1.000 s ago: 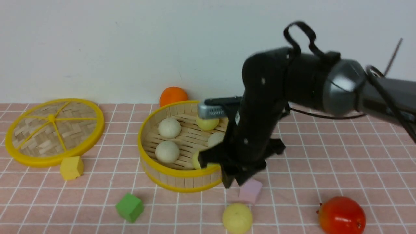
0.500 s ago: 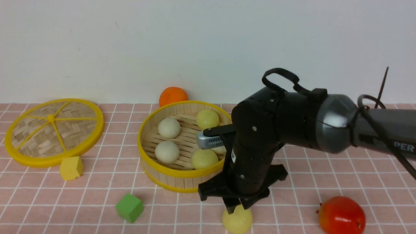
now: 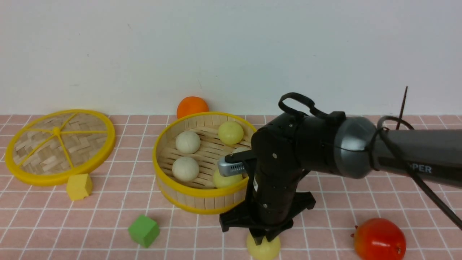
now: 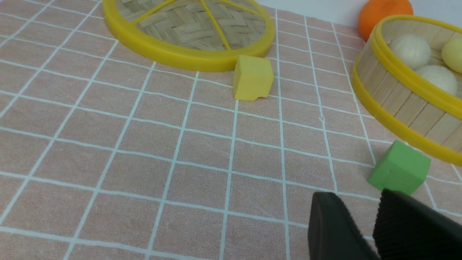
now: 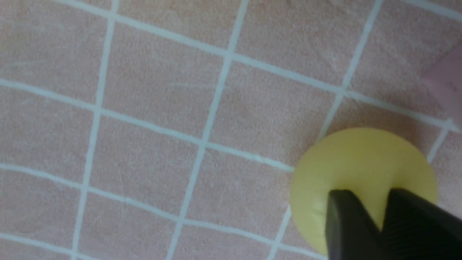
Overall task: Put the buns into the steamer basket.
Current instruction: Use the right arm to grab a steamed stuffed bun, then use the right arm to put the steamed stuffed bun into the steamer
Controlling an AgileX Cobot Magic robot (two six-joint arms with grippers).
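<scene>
Now five buns (image 3: 186, 168) in steamer basket (image 3: 195, 193); right hand (image 3: 265, 240) over sixth bun (image 3: 263, 251), grip unclear.

The room is evenly and brightly lit from overhead, soft and diffuse. The wall (image 3: 231, 50) is plain white with no hot spots. Shadows on the pink cloth (image 3: 361, 195) are faint and short, sitting close under the basket (image 3: 195, 196) and the green cube (image 3: 143, 230). The right arm (image 3: 325, 151) carries a pale sheen on its grey collar. The front view is a little soft all over. The left wrist view is sharp in the middle, while its fingers (image 4: 335, 231) are blurred. In the right wrist view the cloth is soft, and the yellow bun (image 5: 361, 169) and fingers (image 5: 346, 227) are out of focus.
</scene>
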